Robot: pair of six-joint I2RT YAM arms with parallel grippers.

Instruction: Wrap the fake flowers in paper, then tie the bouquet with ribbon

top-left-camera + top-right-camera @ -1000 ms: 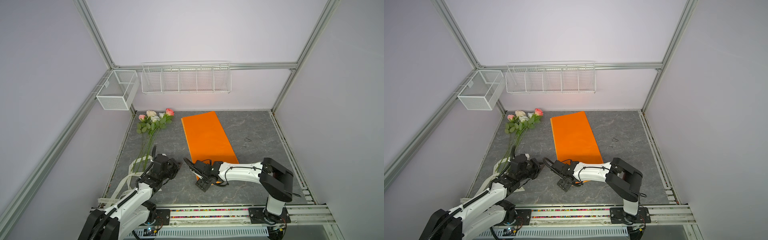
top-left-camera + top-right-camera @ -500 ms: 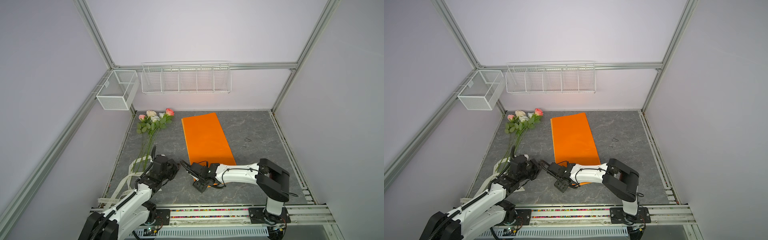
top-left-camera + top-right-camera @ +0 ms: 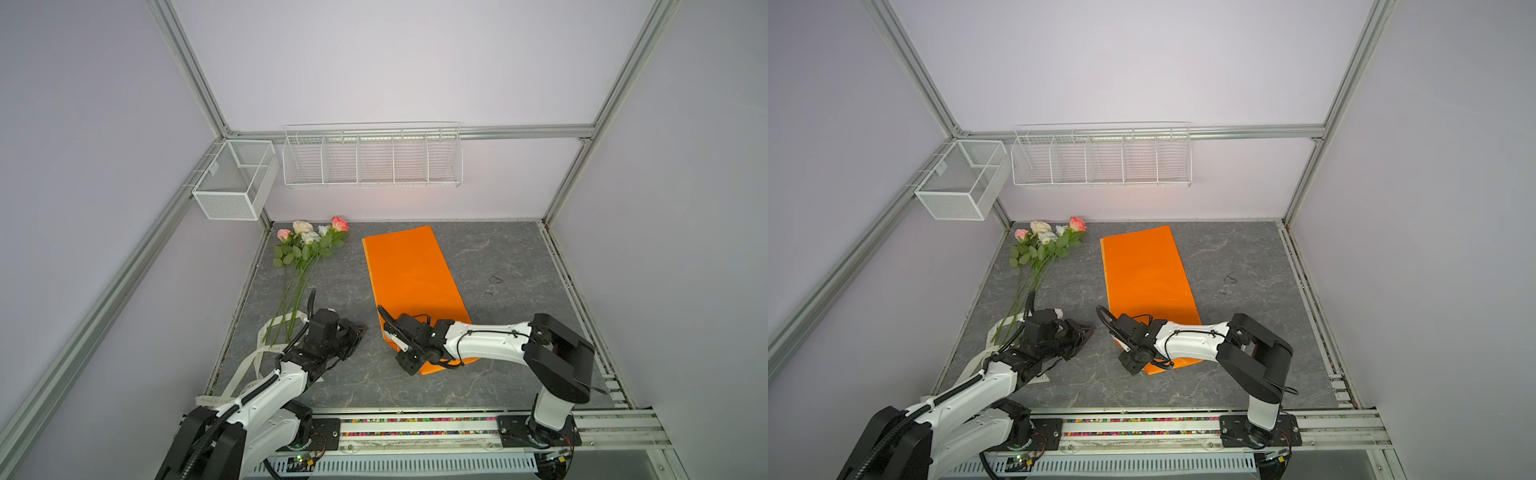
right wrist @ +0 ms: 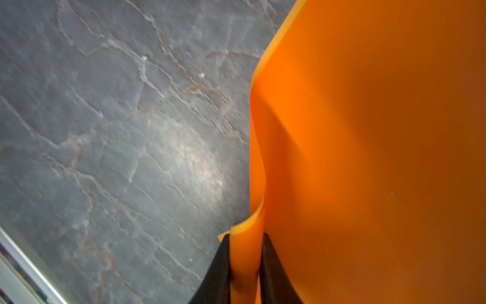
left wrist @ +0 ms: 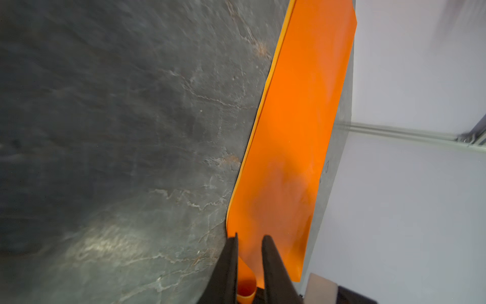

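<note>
Paper (image 4: 368,131), orange, curls up pinched in the right end effector (image 4: 246,237), while the left end effector (image 5: 250,237) stands narrowly parted, empty, nearby.

from my seat the tabletop (image 3: 498,257) reads as a grey stone-look slab, veined, with a dull sheen. the orange sheet (image 3: 407,270) looks like thin smooth paper or film, lightly glossy. the wire rack (image 3: 372,162) and mesh basket (image 3: 226,195) are white-coated metal. the ribbon (image 3: 272,347) looks like cream satin cloth. the right pincer (image 4: 246,238) has matt black fingers (image 4: 222,265), plastic by the look.
</note>
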